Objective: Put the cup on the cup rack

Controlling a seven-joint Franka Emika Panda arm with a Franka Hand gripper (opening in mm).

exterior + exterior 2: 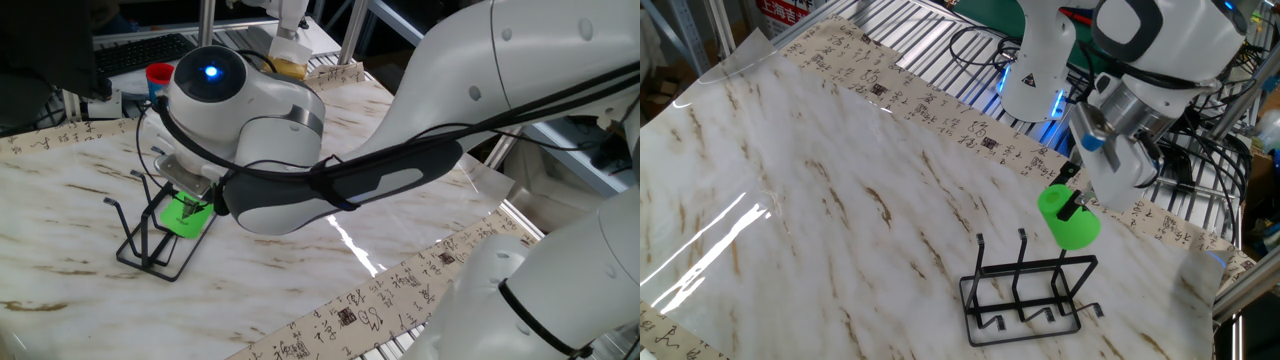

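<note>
Pincer (pixel 1072 203) clamped on the green cup (pixel 1069 219), carrying it tilted in the air, clear of the counter (pixel 820 190). Cup sits just above the black wire cup rack (pixel 1028 288), over its right end, not on any peg.

We see the pincer (pixel 1072 201) closed on the green cup (pixel 1068 221), held in the air above the black wire cup rack (pixel 1030 288). No clear gap shows between the cup and the rack's right upright peg below it. To the left of the rack the marble desk (pixel 820 180) lies open, with nothing standing on it there. Behind the pincer, the robot's white base (pixel 1035 60) and a tangle of cables (pixel 1185 165) crowd the far edge. In the one fixed view the arm's bulk (pixel 300 170) hides the pincer, so we probably cannot judge the clearance from that side.
</note>
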